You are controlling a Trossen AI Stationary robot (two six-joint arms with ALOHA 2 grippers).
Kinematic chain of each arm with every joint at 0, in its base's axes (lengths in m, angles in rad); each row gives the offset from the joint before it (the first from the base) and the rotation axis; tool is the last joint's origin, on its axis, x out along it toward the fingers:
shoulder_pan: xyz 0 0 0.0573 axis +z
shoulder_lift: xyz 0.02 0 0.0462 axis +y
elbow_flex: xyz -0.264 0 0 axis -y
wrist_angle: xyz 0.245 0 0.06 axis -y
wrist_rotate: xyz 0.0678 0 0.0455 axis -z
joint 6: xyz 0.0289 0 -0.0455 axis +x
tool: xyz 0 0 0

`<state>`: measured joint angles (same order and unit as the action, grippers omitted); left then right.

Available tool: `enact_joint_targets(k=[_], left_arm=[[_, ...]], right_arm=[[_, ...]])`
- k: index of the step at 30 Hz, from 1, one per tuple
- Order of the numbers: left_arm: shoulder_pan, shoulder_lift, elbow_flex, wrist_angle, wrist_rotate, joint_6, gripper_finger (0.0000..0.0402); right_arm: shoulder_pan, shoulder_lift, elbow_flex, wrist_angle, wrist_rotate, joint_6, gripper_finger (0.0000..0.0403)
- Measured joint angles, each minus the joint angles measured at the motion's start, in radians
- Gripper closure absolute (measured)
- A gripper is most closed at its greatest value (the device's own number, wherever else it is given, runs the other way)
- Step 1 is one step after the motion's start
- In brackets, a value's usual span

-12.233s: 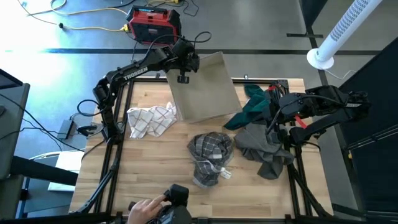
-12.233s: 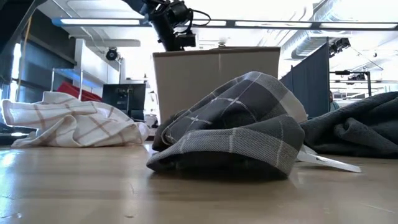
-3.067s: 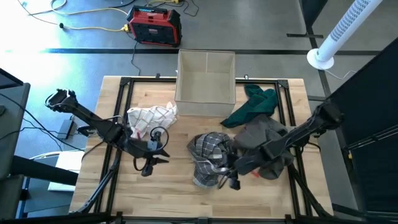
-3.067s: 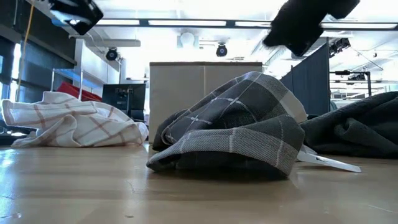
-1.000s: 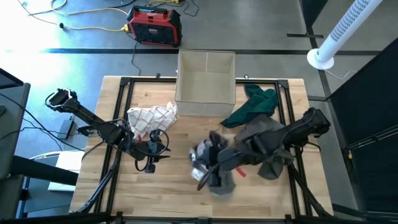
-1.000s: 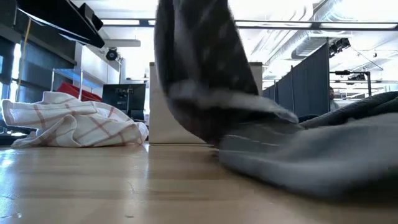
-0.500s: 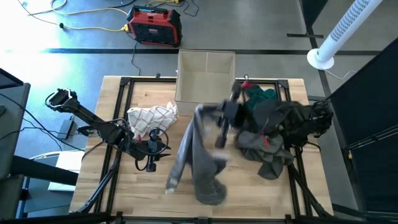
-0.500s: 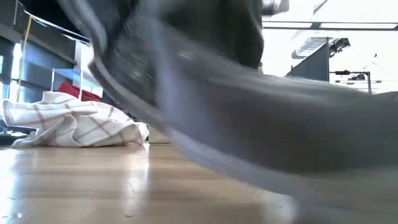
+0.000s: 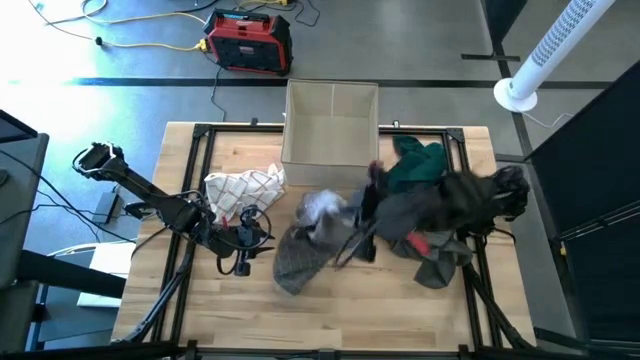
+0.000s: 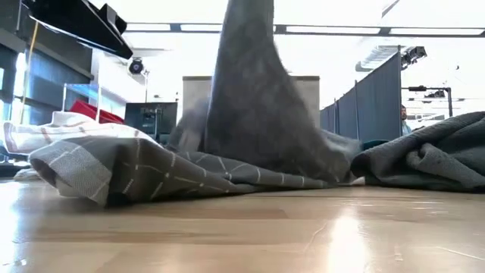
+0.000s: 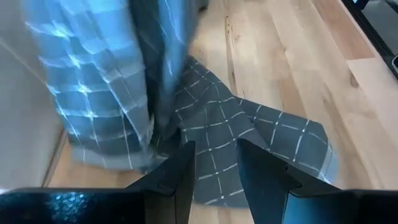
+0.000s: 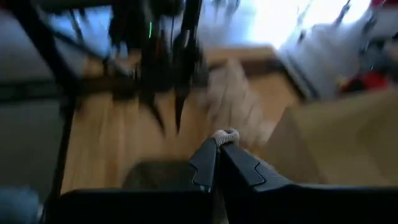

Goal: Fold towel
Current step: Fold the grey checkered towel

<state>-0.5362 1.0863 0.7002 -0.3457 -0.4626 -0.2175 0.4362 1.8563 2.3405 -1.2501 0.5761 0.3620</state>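
Observation:
The grey checked towel [image 9: 298, 252] hangs from my right gripper [image 9: 364, 198] over the middle of the table. Its lower end [image 10: 129, 173] lies spread on the wood toward the left. In the right wrist view, my right gripper [image 12: 217, 144] is shut on a small bit of cloth. My left gripper [image 9: 240, 264] waits open above the table's left part, apart from the towel. In the left wrist view, the towel [image 11: 249, 134] shows beyond the open left gripper [image 11: 214, 148]. My right gripper pinches a small bunched bit of the grey checked towel [image 12: 226, 135] between its two fingers; an edge or a fold, I cannot tell. The towel hangs below the gripper in a long drape [image 10: 246, 106], and its lower end rests on the table.
A white towel with red checks [image 9: 243, 190] lies left of centre. A beige box [image 9: 330, 125] stands at the far edge. A green cloth [image 9: 415, 160] and a dark grey cloth [image 9: 440, 245] are heaped on the right. Bare wood [image 9: 380, 300] runs along the near edge.
My right gripper lifted the grey checked towel off the table near the front, swung it up toward the far edge so that it hung stretched out, then came down a little. The towel's lower end now lies on the table, farther left than before.

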Motion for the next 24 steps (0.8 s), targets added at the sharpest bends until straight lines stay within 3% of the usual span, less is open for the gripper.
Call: enact_joint_targets(k=[7, 11, 13, 17, 22, 24], left_arm=[[0.000, 0.006, 0.000, 0.000, 0.008, 0.046, 0.0291], [0.000, 0.041, 0.000, 0.000, 0.008, 0.047, 0.0291], [0.000, 0.074, 0.000, -0.001, 0.008, 0.047, 0.0291], [0.015, 0.156, 0.000, 0.002, -0.019, 0.067, 0.0291], [0.072, 0.231, 0.000, 0.005, -0.159, 0.093, 0.0291], [0.092, 0.252, 0.000, 0.021, -0.159, 0.098, 0.0285]], right_arm=[[0.105, 0.092, -0.003, -0.333, -0.086, 0.309, 0.0403], [0.175, 0.108, -0.100, -0.268, -0.188, 0.303, 0.0403], [0.205, 0.107, -0.161, -0.298, -0.223, 0.378, 0.0403], [0.255, 0.105, -0.316, -0.307, -0.244, 0.542, 0.0403], [0.316, 0.101, -0.463, -0.246, -0.234, 0.687, 0.0403], [0.328, 0.101, -0.490, -0.221, -0.212, 0.707, 0.0403]])
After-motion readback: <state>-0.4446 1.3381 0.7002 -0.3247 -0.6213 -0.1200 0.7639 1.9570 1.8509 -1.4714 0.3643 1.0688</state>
